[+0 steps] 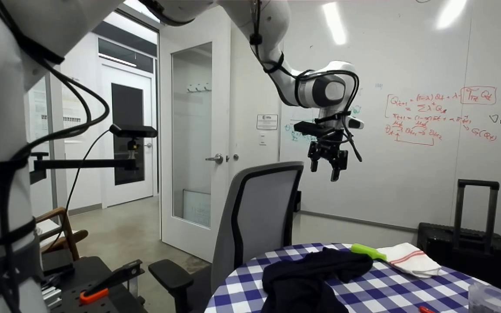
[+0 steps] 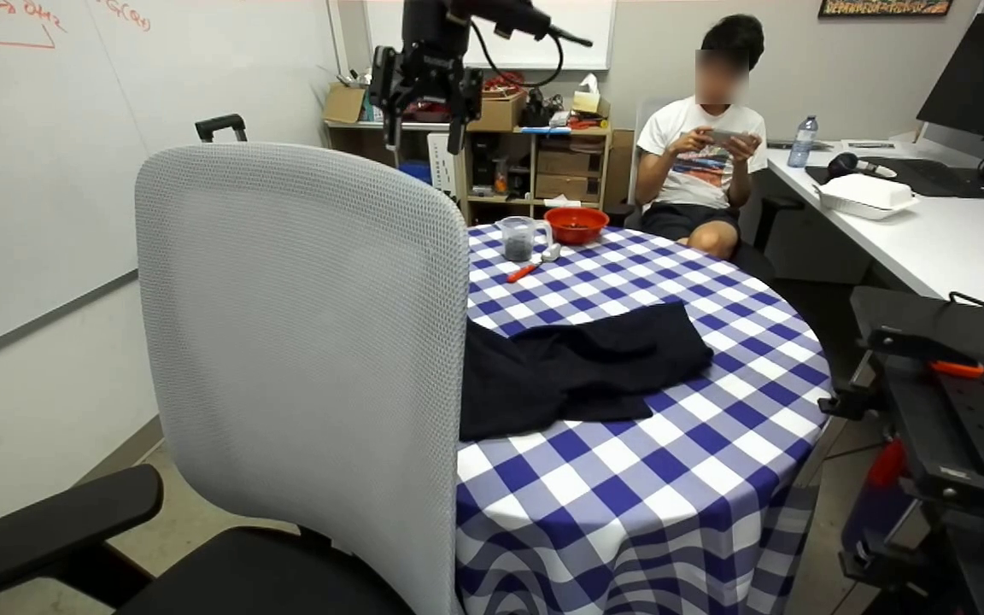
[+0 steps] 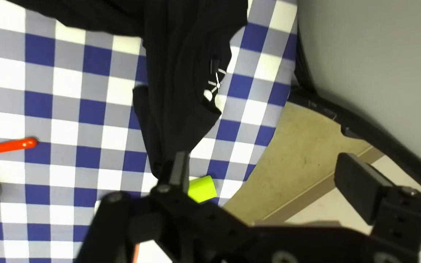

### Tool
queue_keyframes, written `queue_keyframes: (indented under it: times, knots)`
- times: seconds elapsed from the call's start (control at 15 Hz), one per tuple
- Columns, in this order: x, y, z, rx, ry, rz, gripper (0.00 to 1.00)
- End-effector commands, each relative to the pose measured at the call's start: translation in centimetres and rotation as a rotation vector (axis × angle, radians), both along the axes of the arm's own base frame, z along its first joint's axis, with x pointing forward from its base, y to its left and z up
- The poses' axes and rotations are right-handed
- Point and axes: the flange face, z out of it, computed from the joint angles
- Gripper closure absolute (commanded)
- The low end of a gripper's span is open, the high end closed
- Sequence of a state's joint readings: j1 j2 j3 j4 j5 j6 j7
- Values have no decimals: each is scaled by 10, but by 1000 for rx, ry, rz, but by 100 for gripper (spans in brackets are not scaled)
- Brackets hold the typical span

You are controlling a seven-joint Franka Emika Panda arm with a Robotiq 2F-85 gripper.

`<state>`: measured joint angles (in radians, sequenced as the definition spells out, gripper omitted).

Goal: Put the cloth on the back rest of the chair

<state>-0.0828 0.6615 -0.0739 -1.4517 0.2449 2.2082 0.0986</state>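
The cloth lies crumpled on the checked table, black and limp; it shows in both exterior views and the wrist view. A white print shows on its edge in the wrist view. The back rest of the chair is tall and grey with a rounded top, beside the table edge, in both exterior views; the wrist view shows part of it at the right. My gripper is open and empty, pointing down above the table, higher than the cloth and apart from it. Its fingers are wide apart in the wrist view.
The checked tablecloth covers a round table. On it are a green object, a white towel, a measuring cup, a red bowl and a red-handled utensil. A black suitcase and a seated person are nearby.
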Motion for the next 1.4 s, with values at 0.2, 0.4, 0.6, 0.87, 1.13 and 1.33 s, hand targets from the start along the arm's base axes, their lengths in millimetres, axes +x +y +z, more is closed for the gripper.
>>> queue_keyframes:
  times: [0.2,0.4,0.6,0.87,1.13,1.33]
  knots:
    - [42,25,-63,-140,7,-53,0]
    - [42,14,-92,-172,68,-49,0]
    - [39,2,-114,-158,123,-53,0]
    - [41,5,-135,-118,166,-8,0]
    - [40,10,-159,-92,206,17,0]
    - [38,6,-176,-89,230,14,0]
